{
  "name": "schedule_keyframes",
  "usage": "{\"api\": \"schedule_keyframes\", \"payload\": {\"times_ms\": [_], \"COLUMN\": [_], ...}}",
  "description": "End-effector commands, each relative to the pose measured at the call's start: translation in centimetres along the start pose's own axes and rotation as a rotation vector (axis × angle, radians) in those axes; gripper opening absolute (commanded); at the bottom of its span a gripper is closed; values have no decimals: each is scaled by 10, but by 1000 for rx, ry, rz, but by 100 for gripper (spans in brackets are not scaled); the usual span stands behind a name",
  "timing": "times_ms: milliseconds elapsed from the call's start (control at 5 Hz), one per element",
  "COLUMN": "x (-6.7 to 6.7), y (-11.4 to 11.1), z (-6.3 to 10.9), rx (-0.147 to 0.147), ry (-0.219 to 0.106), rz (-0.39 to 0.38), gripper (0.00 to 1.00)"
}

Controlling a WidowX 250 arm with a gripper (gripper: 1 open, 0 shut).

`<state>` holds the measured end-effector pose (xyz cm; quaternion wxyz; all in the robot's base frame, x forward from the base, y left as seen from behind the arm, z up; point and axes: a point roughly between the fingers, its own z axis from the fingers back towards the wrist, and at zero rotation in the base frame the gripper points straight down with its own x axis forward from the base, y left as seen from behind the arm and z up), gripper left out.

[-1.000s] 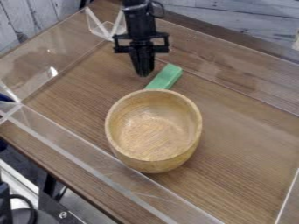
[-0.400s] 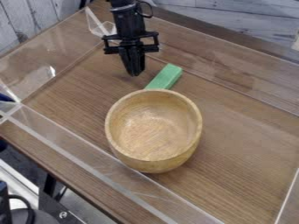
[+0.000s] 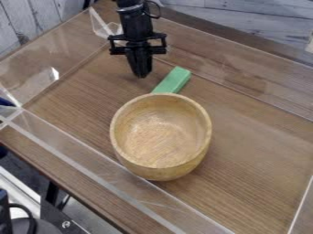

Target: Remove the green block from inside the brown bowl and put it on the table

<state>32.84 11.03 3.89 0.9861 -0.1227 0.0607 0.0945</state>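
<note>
Okay, your claw (image 3: 142,73) is closed, nothing in it. Green block (image 3: 173,80) lies on the table (image 3: 236,118), outside the bowl (image 3: 162,137), just beside the claw, on its bowl side.

The green block (image 3: 173,80), a small flat bar, lies on the table (image 3: 244,137) just beside the bowl, slanting toward the table's far edge; the round tan wooden bowl (image 3: 160,136) stands upright, open and empty, its grain visible; the table is brown wood-grain with clear walls along its edges.
</note>
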Motion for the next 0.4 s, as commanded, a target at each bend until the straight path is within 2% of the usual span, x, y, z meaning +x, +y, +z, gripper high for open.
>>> {"api": "schedule_keyframes", "payload": {"times_ms": [0,200], "x": [8,6], "y": [-5,-1], "z": [17,16], "rx": [38,33], "ry": [-81,-91], "rz": [-43,-47], "gripper": [0,0]}}
